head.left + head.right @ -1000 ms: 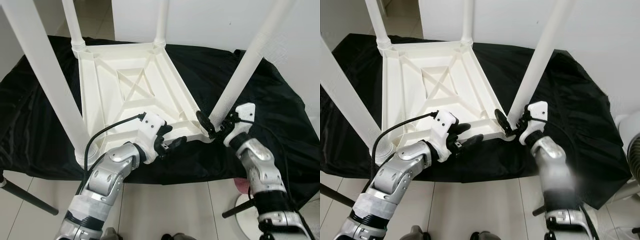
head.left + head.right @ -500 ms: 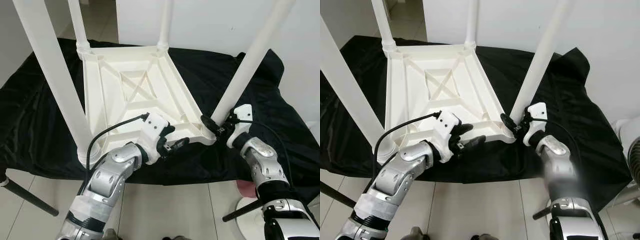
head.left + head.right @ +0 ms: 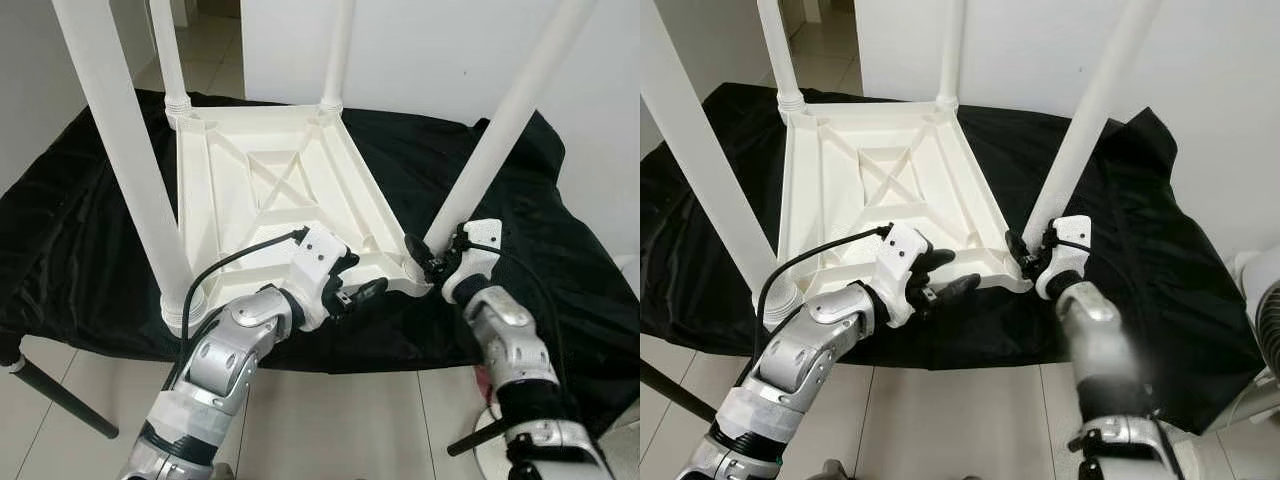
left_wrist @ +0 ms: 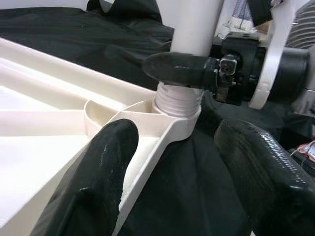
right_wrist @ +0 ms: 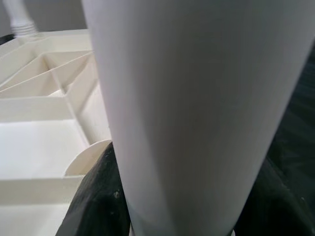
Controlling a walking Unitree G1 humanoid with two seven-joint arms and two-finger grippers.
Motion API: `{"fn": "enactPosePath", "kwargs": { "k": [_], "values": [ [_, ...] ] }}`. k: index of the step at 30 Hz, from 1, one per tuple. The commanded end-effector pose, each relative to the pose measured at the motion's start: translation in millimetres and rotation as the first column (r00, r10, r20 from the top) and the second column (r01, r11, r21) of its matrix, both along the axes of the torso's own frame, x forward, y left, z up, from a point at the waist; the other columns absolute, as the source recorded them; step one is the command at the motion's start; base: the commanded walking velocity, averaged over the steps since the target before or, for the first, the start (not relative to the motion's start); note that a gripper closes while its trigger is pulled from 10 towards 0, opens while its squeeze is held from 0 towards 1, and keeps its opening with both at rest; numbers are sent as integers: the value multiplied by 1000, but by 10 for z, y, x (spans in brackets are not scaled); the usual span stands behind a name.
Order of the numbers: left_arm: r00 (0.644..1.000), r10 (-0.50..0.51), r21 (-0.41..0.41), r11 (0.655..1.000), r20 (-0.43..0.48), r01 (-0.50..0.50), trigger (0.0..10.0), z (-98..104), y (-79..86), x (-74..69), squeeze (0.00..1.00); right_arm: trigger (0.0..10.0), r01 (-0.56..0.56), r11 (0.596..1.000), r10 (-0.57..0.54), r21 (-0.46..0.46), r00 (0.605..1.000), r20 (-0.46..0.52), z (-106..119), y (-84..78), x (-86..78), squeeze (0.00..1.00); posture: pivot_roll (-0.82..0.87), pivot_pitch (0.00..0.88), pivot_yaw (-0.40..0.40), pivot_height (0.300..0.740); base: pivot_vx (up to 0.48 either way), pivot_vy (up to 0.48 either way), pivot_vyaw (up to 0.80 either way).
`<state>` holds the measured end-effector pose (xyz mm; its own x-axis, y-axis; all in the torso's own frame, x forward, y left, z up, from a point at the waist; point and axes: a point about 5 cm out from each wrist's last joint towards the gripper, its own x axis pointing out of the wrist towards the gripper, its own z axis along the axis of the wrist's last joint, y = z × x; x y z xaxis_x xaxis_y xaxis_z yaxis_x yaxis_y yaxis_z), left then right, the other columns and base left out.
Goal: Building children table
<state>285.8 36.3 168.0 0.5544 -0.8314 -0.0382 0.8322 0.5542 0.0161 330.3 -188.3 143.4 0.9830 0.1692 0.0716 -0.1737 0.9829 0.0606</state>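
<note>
Trouble could have come if the tall white plastic leg (image 3: 490,150) tipped in its corner socket, because the thread might have jammed. The white plastic children's table (image 3: 280,195) lay upside down on the black cloth-covered tabletop (image 3: 80,230), with this leg at its near right corner. The right gripper (image 3: 430,265) had its fingers closed around the bottom of the leg. The left gripper (image 3: 355,290) held its fingers open at the table's near rim. All four leg tops were cut off.

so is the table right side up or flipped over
Flipped over. The white table lies top-down on the black cloth, its ribbed underside facing up and its legs pointing upward.
</note>
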Motion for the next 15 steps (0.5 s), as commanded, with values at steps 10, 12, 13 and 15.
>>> {"fn": "enactPosePath", "kwargs": {
  "k": [10, 12, 13, 15],
  "values": [
    [1000, 11, -5, 1000, 14, -11, 10000, 37, -21, 57, 0, 10000, 421, 901, -415, 103, 907, -71, -91, 187, -219, 0, -23, 27, -40, 740, 0, 0, 0],
    [1000, 14, -8, 1000, 16, -14, 10000, 44, -17, 58, 0, 10000, 420, 897, -413, 137, 907, -78, -80, 277, -223, 0, -22, 28, -33, 740, 0, 0, 0],
    [1000, 16, -10, 1000, 17, -15, 10000, 47, -14, 59, 0, 10000, 414, 896, -406, 161, 910, -82, -69, 342, -225, 0, -22, 28, -33, 740, 0, 0, 0],
    [1000, 17, -13, 1000, 16, -17, 10000, 51, -12, 61, 0, 10000, 404, 901, -398, 158, 915, -70, -30, 370, -229, 0, -26, 36, -26, 740, 0, 0, 0]
  ]
}}
